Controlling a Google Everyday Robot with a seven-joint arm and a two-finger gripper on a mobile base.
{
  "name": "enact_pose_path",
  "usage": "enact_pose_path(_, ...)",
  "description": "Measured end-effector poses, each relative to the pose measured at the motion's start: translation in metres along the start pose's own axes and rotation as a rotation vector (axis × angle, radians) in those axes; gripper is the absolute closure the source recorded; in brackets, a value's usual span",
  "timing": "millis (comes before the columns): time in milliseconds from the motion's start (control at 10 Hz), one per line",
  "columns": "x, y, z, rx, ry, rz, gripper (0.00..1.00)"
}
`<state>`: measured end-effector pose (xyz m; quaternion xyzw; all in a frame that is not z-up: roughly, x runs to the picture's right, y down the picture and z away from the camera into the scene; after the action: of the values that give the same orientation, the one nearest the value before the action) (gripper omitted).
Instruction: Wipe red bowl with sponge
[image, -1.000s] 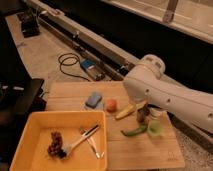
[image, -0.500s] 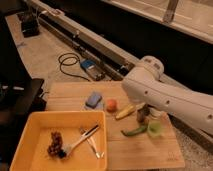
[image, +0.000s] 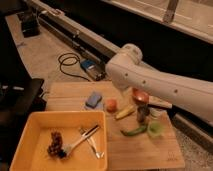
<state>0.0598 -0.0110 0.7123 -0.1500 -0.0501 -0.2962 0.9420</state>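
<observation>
We judge the task to be at its opening step: the sponge (image: 93, 99) has not been picked up. It lies flat on the far left part of the wooden surface (image: 150, 150), just left of the orange (image: 111, 104), with nothing gripping it. The bowl (image: 140, 95) sits further right, toward the far edge, partly hidden under the white arm (image: 150, 82) that reaches in from the right.

A dark object stands on the near side of the bowl. Around it lie a yellow fruit (image: 125, 112), a green pepper (image: 133, 131) and a green cup (image: 155, 129). We take the hand to be released, jaws apart and holding nothing. The yellow tub (image: 30, 122) at the near left plays no part.

The next move, as we judge it, calls for the hand to travel left past the orange, settle over the sponge with its jaws across the block, and clench. The orange lies close to the sponge, though they do not touch, so the descent wants care on that side. Only with the sponge in its grip can the hand go back right to the bowl.
</observation>
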Motion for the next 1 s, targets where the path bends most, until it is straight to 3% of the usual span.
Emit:
enact_pose_path(200,-0.031,-0.04,0.027,0.005,-0.117,-0.057,0.35)
enact_pose_path(500,-0.065,-0.055,0.074,-0.029,-0.225,-0.036,0.35)
enact_pose_path(700,-0.091,-0.06,0.085,-0.025,-0.237,-0.047,0.35)
enact_pose_path(1000,-0.092,-0.059,0.087,-0.023,-0.232,-0.048,0.35)
